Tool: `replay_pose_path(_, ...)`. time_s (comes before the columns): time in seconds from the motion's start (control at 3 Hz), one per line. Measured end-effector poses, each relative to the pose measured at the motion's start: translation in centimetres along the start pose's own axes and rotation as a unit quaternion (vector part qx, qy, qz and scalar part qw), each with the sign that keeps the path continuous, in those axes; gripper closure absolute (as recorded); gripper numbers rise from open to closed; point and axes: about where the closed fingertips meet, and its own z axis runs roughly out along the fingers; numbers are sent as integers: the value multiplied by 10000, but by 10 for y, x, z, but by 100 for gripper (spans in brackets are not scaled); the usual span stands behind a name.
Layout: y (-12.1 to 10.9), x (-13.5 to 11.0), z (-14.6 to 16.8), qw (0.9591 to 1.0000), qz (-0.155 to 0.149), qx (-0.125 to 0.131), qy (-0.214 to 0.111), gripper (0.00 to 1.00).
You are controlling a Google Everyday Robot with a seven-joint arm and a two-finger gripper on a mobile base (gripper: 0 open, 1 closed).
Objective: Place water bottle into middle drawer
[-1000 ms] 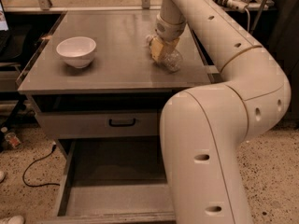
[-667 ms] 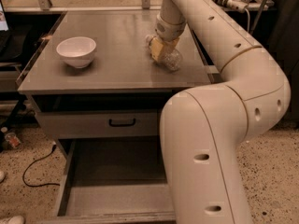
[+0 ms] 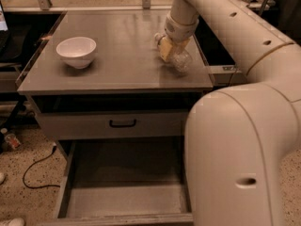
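Nearest you, right foreground: the arm's (image 3: 235,164) bulky cream link, filling the near right corner and hiding the right edge of the cabinet.

Below and left of it: middle drawer (image 3: 122,199) pulled out toward you, grey floor bare, low side walls visible on the left.

Above that: closed grey drawer front (image 3: 84,125) with a small black handle (image 3: 122,123).

Floor at near left: speckled, with a dark cable (image 3: 35,171) looping across it.

Cabinet top (image 3: 117,69), flat grey. White bowl (image 3: 76,51) stands upright on its left part.

Right part of the top: water bottle (image 3: 181,61) lies tilted on the surface, clear ribbed body toward the near right edge, well apart from the bowl and not in the drawer.

Gripper (image 3: 168,48) is down on the bottle, its yellowish end against the bottle's far-left portion, wrist rising up and back from there. It clamps the bottle.
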Motion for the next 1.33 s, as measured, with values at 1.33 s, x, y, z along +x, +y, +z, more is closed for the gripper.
replay_pose_path(1.33, 7, 49, -17, 9987, 433, -246, 87, 100)
